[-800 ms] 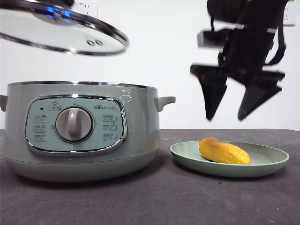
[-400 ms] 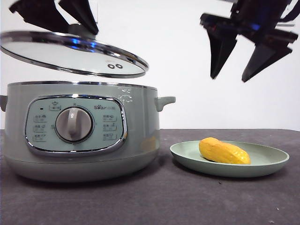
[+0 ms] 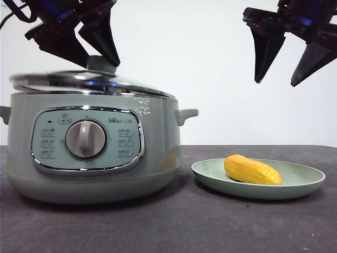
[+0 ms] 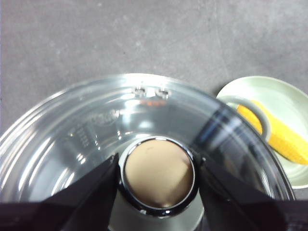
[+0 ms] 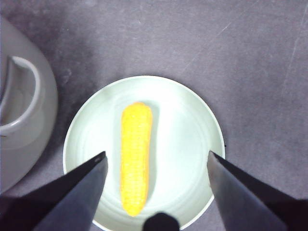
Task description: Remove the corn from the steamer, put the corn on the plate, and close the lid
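The yellow corn [image 3: 251, 171] lies on the pale green plate [image 3: 308, 182], to the right of the sage-green steamer [image 3: 158, 153]. The glass lid [image 3: 89, 83] is just above the steamer's rim, slightly tilted. My left gripper [image 3: 100, 60] is shut on the lid's knob [image 4: 159, 175], one black jaw on each side of it. High above the plate, my right gripper [image 3: 287, 68] hangs open with nothing in it. In the right wrist view the corn [image 5: 135, 156] lies lengthwise on the plate [image 5: 192, 125] between that gripper's spread jaws, far below them.
The steamer's side handle [image 3: 187, 113] sticks out toward the plate and shows again as the handle [image 5: 19, 96] in the right wrist view. The dark table [image 3: 184, 226] runs in front of both.
My left gripper has lowered the lid from a tilted position above the pot down almost to the steamer's rim. The right gripper has risen a little and shifted right, away from the plate.
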